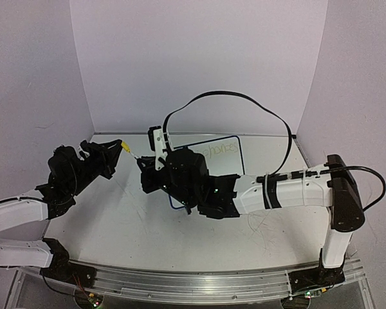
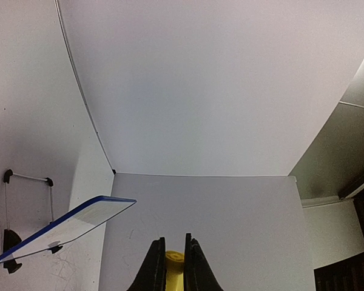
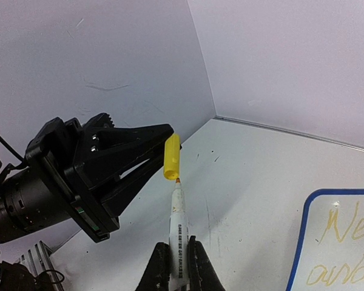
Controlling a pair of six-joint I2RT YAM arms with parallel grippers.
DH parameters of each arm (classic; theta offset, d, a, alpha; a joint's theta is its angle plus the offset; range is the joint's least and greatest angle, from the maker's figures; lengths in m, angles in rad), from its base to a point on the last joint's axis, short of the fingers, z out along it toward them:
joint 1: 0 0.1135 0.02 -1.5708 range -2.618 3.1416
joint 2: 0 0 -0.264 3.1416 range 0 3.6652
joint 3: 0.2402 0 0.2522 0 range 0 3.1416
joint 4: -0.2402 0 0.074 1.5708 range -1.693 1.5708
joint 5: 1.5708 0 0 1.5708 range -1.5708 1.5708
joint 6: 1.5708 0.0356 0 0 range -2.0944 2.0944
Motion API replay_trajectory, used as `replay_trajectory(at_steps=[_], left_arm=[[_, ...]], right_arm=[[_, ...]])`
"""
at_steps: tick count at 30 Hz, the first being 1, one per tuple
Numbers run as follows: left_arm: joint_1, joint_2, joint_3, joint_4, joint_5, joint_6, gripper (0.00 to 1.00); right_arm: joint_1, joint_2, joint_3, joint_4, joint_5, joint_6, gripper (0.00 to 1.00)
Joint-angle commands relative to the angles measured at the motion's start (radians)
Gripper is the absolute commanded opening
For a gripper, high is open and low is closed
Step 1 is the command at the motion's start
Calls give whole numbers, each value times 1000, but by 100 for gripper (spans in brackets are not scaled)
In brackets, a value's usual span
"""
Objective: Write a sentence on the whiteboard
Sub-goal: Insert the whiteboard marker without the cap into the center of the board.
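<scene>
Two tight grips: left fingers hold the yellow cap, right fingers the marker just below it.

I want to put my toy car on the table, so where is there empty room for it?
Bare tabletop lies in front, between the left arm and right arm, down to the metal rail. A smaller strip shows right of the whiteboard. The middle is crowded: left fingers holding the yellow cap face right fingers holding the marker.

Overhead and wrist-cams, whiteboard seemingly shared
</scene>
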Motion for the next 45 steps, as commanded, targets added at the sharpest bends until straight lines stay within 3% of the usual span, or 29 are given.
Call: replay_trajectory(at_steps=[1,29,45], left_arm=[[0,8,-3,56,21,4,0],[0,-20,-18,54,-34,44,0],[0,1,-4,56,22,25,0]], right_arm=[[8,-3,34,33,25,-12,0],[10,-33,7,39,-1,6,0],[9,2,36,49,23,3,0]])
